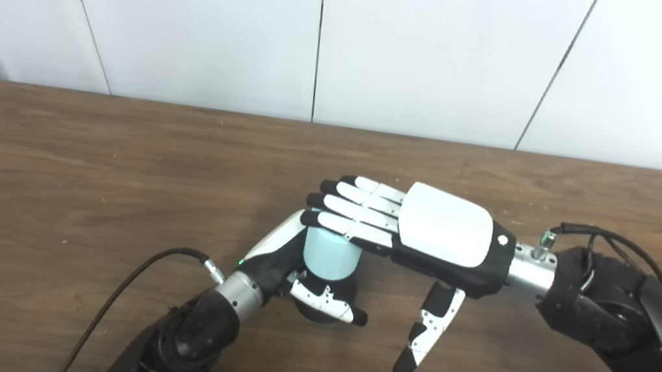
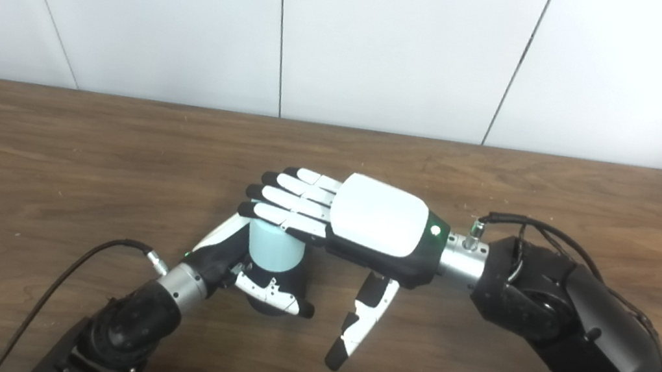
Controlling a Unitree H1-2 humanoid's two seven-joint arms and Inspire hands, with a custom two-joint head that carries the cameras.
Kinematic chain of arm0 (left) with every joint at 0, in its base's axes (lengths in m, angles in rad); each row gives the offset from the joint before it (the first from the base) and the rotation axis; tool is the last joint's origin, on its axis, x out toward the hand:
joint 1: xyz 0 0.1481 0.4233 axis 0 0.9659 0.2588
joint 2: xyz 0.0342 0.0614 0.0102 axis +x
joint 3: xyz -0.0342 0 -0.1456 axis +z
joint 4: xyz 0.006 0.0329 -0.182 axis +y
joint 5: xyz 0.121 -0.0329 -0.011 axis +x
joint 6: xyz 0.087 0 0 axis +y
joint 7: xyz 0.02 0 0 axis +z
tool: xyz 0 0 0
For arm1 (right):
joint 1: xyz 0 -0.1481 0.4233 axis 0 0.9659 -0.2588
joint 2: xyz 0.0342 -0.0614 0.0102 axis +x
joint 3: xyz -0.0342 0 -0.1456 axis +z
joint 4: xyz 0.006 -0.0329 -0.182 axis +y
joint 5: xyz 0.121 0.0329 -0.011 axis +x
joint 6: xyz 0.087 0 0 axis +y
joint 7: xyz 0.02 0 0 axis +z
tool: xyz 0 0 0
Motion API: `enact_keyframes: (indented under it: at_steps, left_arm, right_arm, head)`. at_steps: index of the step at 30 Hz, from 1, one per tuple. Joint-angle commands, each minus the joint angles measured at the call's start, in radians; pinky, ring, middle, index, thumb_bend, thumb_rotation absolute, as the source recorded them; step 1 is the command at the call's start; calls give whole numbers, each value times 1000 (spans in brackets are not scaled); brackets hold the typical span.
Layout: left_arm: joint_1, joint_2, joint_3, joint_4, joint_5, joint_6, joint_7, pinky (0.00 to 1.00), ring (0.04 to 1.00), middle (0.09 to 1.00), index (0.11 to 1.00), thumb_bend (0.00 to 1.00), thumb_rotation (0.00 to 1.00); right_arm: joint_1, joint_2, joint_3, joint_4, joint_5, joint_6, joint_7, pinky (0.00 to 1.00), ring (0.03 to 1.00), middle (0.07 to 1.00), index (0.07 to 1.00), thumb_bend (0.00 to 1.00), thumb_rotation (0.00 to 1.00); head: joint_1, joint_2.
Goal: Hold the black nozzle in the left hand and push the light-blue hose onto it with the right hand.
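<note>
Right hand's fingers are lying flat and straight, side by side, pressing palm-down on the top of the light-blue hose, thumb hanging free below and clear of everything, so the right hand is gripping nothing, just bearing down. The hose piece is standing upright as a short pale cylinder, its lower end sitting in or over the black nozzle, which is showing only as a dark rounded base under it; cannot tell how deep the hose is seated. Left hand is wrapping around that base, thumb crossing the front, other fingers mostly hidden behind the hose, so it is clamped on the nozzle and possibly touching the hose's lower edge too. Judging the step: the push is under way, near the end of the task. To do it well, the right hand should be pushing straight along the hose's axis, keeping the flat fingers centred on the top so the hose is not tipping sideways, while the left hand is bracing hard and not letting the nozzle slide or rotate; off-centre pressure looks like the main risk, since the fingertips are overhanging the far side. Everything is happening just above or on the brown wood-grain table, with a few pale specks scattered on it. Behind it white wall panels with dark seams are closing off the room.
</note>
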Motion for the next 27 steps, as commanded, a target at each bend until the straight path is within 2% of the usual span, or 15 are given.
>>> enact_keyframes:
  at_steps: [1, 5, 6, 7, 12, 13, 17, 20, 27]
  left_arm:
    - [4, 2, -16, -10, -1, 33, -38, 793, 804, 772, 607, 753, 124]
    - [-1, 0, -19, 1, 7, 30, -34, 811, 835, 802, 656, 760, 136]
    - [-5, -2, -21, 7, 15, 41, -32, 841, 863, 837, 722, 770, 156]
    - [-8, -3, -21, 12, 21, 49, -32, 853, 875, 852, 753, 775, 168]
    - [-2, -30, 4, -4, -4, 154, -44, 807, 856, 834, 712, 802, 205]
    - [0, -34, 7, -12, -8, 167, -45, 774, 835, 825, 708, 807, 207]
    - [-12, -25, -10, -4, 4, 128, -46, 742, 826, 836, 741, 814, 209]
    - [-18, -8, -26, -5, 23, 104, -44, 783, 834, 835, 736, 810, 200]
    - [-14, -5, -26, 0, 15, 104, -38, 844, 876, 852, 752, 810, 200]
  right_arm:
    - [38, -21, 52, 11, -51, -19, 106, 1000, 1000, 1000, 1000, 844, 763]
    - [38, -22, 41, -4, -64, -20, 91, 1000, 1000, 1000, 1000, 845, 756]
    - [39, -23, 38, -10, -72, -20, 81, 1000, 1000, 1000, 1000, 846, 745]
    - [40, -23, 35, -14, -78, -19, 74, 1000, 1000, 1000, 1000, 848, 740]
    - [38, -22, 33, -12, -123, -20, 19, 1000, 1000, 1000, 1000, 834, 769]
    - [37, -22, 35, -11, -128, -20, 11, 1000, 1000, 1000, 1000, 834, 777]
    - [35, -28, 54, -6, -151, -20, -17, 1000, 1000, 1000, 1000, 829, 790]
    - [32, -31, 65, -3, -150, -20, -18, 1000, 1000, 1000, 1000, 830, 797]
    - [32, -29, 64, -5, -141, -20, -7, 1000, 1000, 1000, 1000, 831, 798]
  head:
    - [1, 1]
    - [1, 1]
    - [1, 1]
    - [1, 1]
    - [0, 1]
    - [0, 1]
    - [3, 1]
    - [0, 2]
    - [1, 2]
